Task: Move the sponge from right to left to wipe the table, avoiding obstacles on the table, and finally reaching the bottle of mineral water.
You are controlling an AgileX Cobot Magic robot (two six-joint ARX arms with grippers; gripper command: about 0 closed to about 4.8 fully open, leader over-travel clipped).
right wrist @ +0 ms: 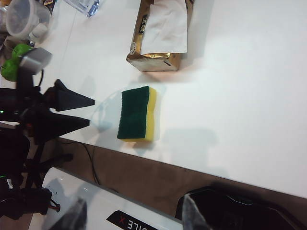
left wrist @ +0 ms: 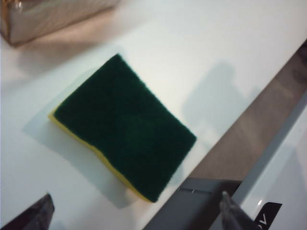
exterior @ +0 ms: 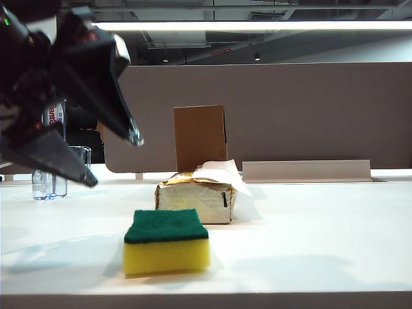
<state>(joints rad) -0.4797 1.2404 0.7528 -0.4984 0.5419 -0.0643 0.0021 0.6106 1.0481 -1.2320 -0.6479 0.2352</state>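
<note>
The sponge (exterior: 167, 241) lies green side up on the white table (exterior: 309, 232), near its front edge, untouched. At its one o'clock in the exterior view sits the tissue pack (exterior: 196, 198), the cardboard box (exterior: 199, 136) behind it. The left gripper (exterior: 112, 158), jaws spread wide and empty, hovers at the sponge's ten o'clock, in front of the mineral water bottle (exterior: 55, 116). The right gripper (right wrist: 132, 215) stands partly released, holding nothing, off the table's edge.

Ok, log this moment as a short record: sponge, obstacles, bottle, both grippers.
sponge: flat on the table, green side up, untouched
tissue pack: just behind the sponge
cardboard box: upright, behind the tissue pack
bottle of mineral water: far left
left gripper: open, in the air left of the sponge
right gripper: open, holding nothing
</note>
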